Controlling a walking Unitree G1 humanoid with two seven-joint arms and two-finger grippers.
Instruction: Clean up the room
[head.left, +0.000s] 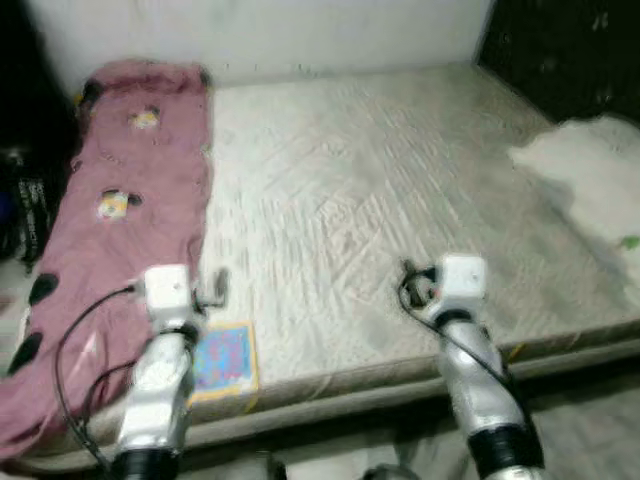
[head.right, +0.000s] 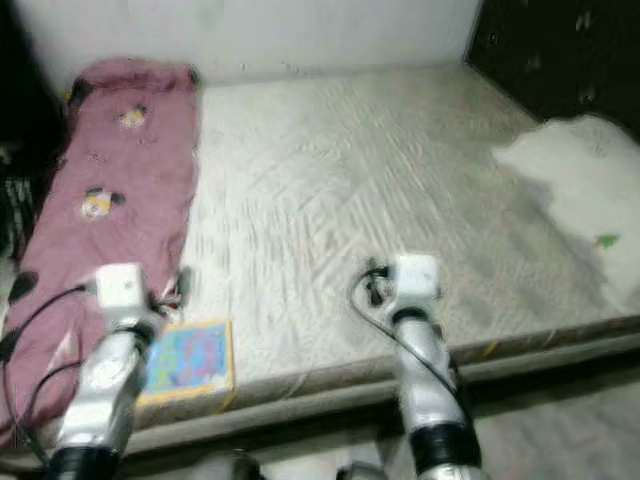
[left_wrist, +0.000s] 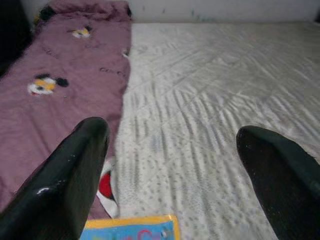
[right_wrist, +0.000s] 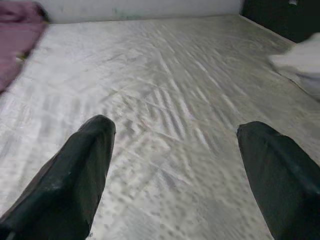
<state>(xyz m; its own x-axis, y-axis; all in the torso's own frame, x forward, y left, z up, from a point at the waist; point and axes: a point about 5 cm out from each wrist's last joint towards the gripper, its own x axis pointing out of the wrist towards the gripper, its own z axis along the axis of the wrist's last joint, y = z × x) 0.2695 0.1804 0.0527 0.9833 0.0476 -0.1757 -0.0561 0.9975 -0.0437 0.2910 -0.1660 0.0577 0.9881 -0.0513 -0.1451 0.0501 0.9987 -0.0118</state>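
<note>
Both grippers, left (left_wrist: 172, 165) & right (right_wrist: 175, 165), spread wide over mattress (head.left: 400, 180); probably book (head.left: 225, 360) near left.

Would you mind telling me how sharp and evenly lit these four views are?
Both eye views are soft and blurred, with the white bedding washed out and dark corners; the left wrist view is crisper on the pink blanket; the right wrist view blurs the mattress slightly.

The mattress (head.left: 400, 180) wears shiny wrinkled plastic, the pink blanket (head.left: 130, 200) is soft fabric, the picture book (head.left: 225, 360) glossy paper, the arms silvery metal.
</note>
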